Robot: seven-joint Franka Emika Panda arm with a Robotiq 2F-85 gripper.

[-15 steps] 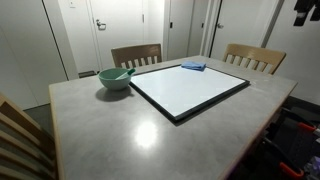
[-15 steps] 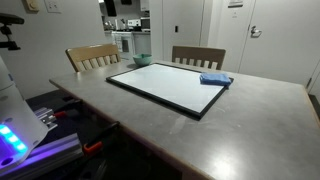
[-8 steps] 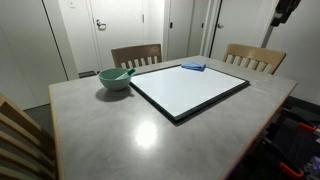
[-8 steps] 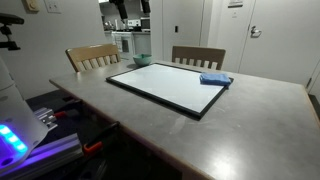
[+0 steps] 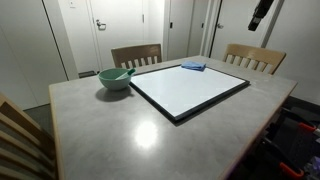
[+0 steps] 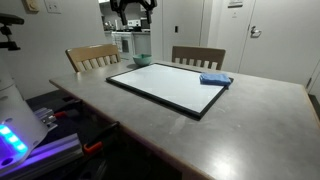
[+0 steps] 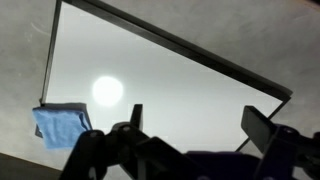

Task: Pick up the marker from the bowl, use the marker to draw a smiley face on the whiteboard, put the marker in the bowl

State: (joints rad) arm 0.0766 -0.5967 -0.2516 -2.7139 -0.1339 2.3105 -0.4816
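Evidently the task is barely begun. The whiteboard (image 5: 188, 90) lies flat on the tabletop (image 5: 105, 135), and its surface is blank in both exterior views and in the wrist view. No stroke of a face shows.

The bowl (image 5: 116, 79) stands just beside the board's corner, near a chair. A thin stick leans on its rim in an exterior view. I take this to be the marker (image 5: 125, 71), so it is not yet picked up. In an exterior view (image 6: 143, 60) the bowl is too small to show what it holds.

The pincer (image 5: 258, 18) hangs high over the far side of the tabletop, well apart from the bowl. In the wrist view its jaws stand apart with nothing between them, and only the white board shows in the gap. That view looks down on the board's frame and a blue pad (image 7: 62, 125) resting at the board's edge.

Judgement on what is left:
- Move over to the bowl and descend.
- Grip the marker.
- Draw the face.
- Return the marker to the bowl.

All three stages of the task remain.
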